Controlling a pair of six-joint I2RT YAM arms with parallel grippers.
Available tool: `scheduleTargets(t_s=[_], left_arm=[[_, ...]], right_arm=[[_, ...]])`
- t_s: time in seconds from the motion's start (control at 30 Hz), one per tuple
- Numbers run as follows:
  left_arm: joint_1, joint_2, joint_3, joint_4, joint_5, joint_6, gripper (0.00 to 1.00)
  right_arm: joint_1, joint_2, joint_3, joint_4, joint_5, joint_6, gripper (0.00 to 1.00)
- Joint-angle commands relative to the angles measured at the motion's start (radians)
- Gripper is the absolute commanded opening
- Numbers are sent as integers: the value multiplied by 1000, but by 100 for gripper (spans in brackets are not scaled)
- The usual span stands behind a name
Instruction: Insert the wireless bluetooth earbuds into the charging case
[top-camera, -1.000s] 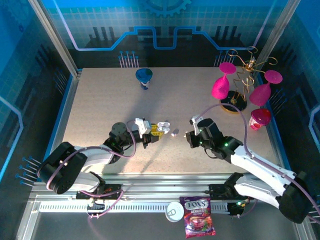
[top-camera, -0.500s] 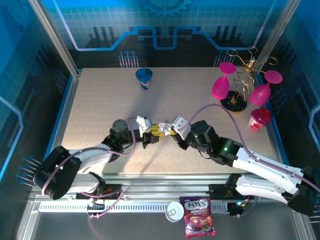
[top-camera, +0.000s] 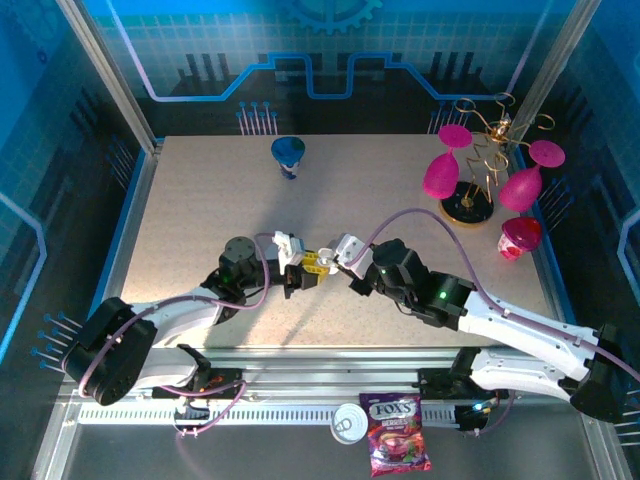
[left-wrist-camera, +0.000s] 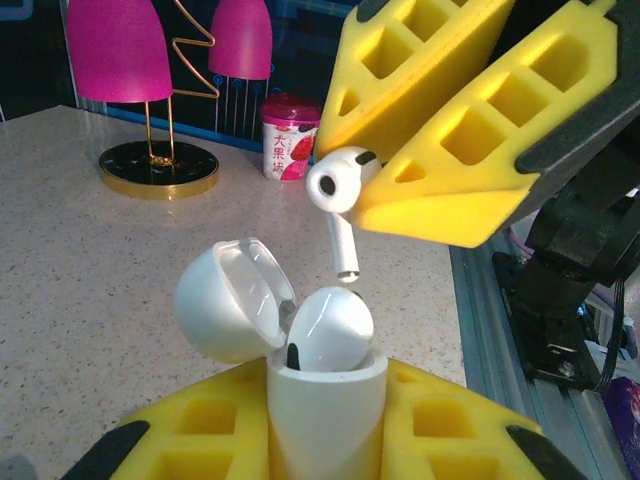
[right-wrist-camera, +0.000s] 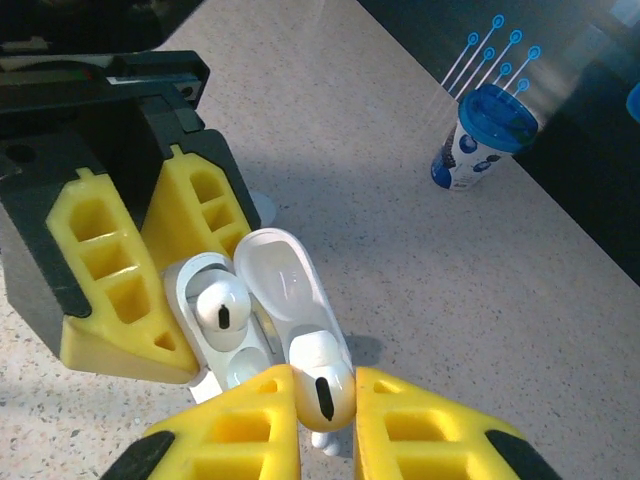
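Note:
My left gripper (left-wrist-camera: 325, 425) is shut on the white charging case (left-wrist-camera: 325, 400), held upright with its lid (left-wrist-camera: 225, 300) swung open. One white earbud (left-wrist-camera: 330, 330) sits in the case. My right gripper (right-wrist-camera: 325, 400) is shut on a second earbud (right-wrist-camera: 322, 385), stem down, just above the case's open slots. In the left wrist view that held earbud (left-wrist-camera: 335, 185) hangs with its stem tip a little above the seated one. The right wrist view looks down on the case (right-wrist-camera: 215, 340), its seated earbud (right-wrist-camera: 220, 305) and an empty slot beside it. From above, both grippers (top-camera: 310, 265) (top-camera: 340, 258) meet mid-table.
A blue cup (top-camera: 289, 153) stands at the back centre. A stand with pink glasses (top-camera: 470, 205) and a small pink cup (top-camera: 520, 238) are at the back right. A candy bag (top-camera: 398, 432) and a white lid (top-camera: 349, 423) lie on the front rail.
My right gripper has moved up and a little left to the left gripper, bringing its earbud over the open case. The left arm has barely moved.

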Motion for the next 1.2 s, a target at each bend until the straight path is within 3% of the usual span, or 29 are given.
scheduleTargets(t_s=[0.0, 0.7, 1.17], left_arm=[[0, -26, 37, -5, 33, -25, 0], [1, -41, 45, -11, 20, -38, 0], [2, -34, 44, -8, 19, -37, 0]], right_arm=[[15, 9, 4, 12, 32, -29, 15], [15, 20, -23, -6, 21, -40, 15], [16, 32, -15, -20, -89, -62, 18]])
